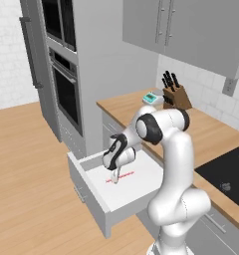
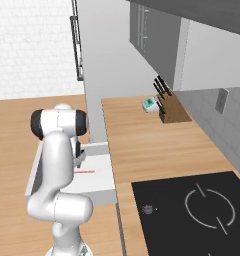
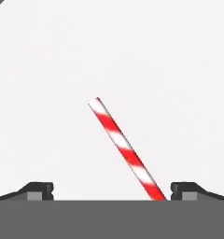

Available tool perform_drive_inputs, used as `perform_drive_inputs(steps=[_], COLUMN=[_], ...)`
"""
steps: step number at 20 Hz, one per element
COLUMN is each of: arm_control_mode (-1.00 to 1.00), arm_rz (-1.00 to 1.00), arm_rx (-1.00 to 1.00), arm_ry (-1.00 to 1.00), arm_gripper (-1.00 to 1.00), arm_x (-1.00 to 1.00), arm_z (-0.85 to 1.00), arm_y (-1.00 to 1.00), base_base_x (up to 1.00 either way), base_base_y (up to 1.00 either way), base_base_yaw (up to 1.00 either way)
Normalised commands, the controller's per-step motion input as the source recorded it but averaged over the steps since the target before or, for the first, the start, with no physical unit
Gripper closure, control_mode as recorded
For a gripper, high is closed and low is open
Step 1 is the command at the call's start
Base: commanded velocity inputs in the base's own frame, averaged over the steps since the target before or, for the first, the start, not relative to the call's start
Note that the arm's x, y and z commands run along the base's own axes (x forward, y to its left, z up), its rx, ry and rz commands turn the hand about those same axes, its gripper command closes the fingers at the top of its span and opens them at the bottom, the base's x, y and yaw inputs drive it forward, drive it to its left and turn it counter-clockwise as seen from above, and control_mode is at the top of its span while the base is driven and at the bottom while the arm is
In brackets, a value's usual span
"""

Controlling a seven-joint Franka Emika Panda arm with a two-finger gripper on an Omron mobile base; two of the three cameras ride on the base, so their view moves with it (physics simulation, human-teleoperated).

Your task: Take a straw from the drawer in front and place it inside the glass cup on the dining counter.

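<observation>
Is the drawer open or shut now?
Open: the drawer is pulled out, its white inside showing, with the straw lying flat inside.

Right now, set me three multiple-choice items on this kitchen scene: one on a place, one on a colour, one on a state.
1. Where does the straw lie?
A. on the counter by the knife block
B. on the white floor of the open drawer
C. on the hob

2. What colours is the straw?
A. plain blue
B. green and yellow
C. red and white stripes

3. How does the claw stand?
A. open, down in the drawer at the straw
B. shut on the straw
C. open, up above the knife block

Key: 1 B, both base views show the straw on the drawer's white floor. 2 C, the hand view shows the stripes plainly. 3 A, the hand view shows the two tips wide apart with the straw running down between them toward one tip, not pinched.
</observation>
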Motion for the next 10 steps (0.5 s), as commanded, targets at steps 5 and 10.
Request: perform_drive_inputs(steps=[5,10], arm_control_mode=[-1.0,-1.0], arm_rz=[0.14,0.12], arm_rx=[0.0,0.0], arm_ry=[-0.02,0.0], arm_gripper=[-1.0,-1.0], arm_x=[0.29,0.36], arm_z=[-0.34,-0.3], arm_y=[0.0,0.0], base_base_x=[0.0,0.0], base_base_y=[0.0,0.0], base_base_yaw=[0.0,0.0])
